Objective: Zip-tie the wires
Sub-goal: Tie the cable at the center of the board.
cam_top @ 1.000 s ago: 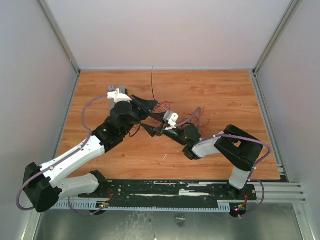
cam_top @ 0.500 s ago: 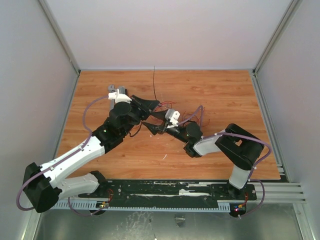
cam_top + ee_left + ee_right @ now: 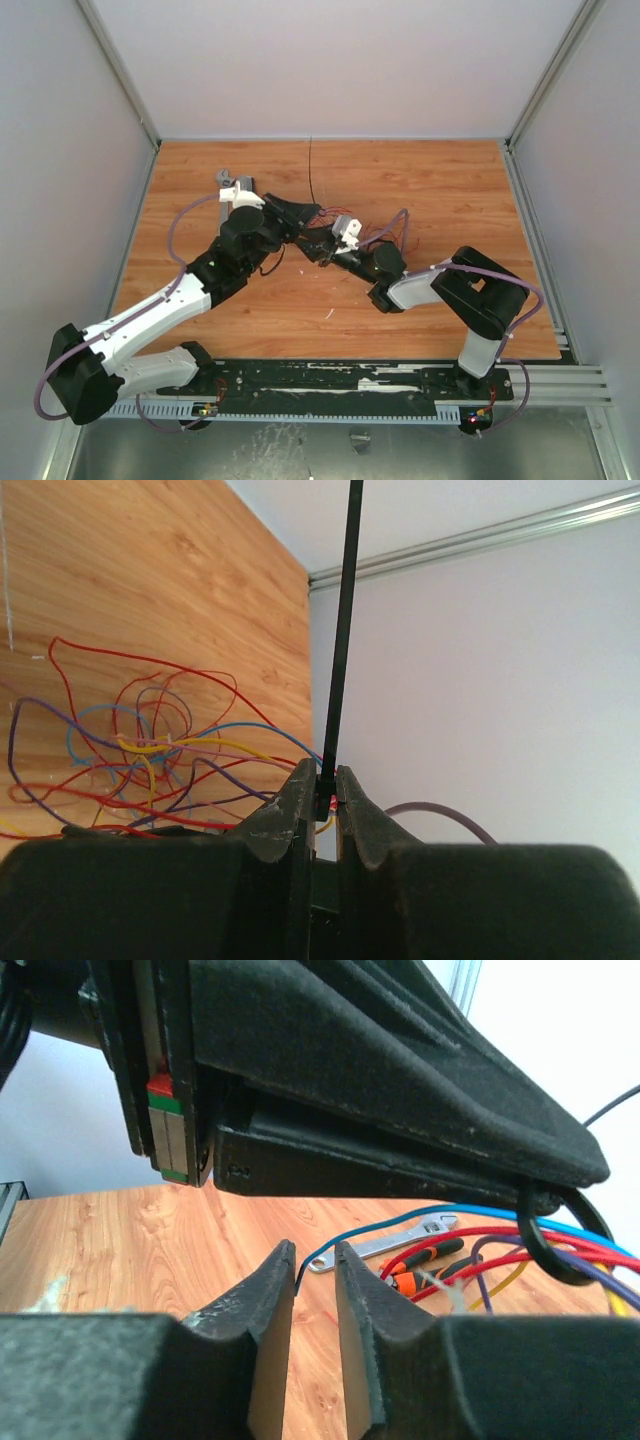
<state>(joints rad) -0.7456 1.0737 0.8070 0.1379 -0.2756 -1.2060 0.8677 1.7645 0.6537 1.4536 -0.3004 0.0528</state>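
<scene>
Left wrist view: the left gripper (image 3: 327,780) is clamped on the thin black plastic zip tie (image 3: 343,630), which stands upright beside the tangled bunch of thin red, purple and blue wires (image 3: 150,750) on the wooden table (image 3: 150,570). The right gripper (image 3: 315,1255) stands narrowly parted around 1 blue strand (image 3: 380,1228). Pinching only that strand could pull it from the bunch, leaving the tie loose.

Left end effector (image 3: 322,785), right end effector (image 3: 315,1260), zip tie (image 3: 343,630) and wires (image 3: 150,740) crowd the centre; the far-right bench (image 3: 470,200) stands open.
</scene>
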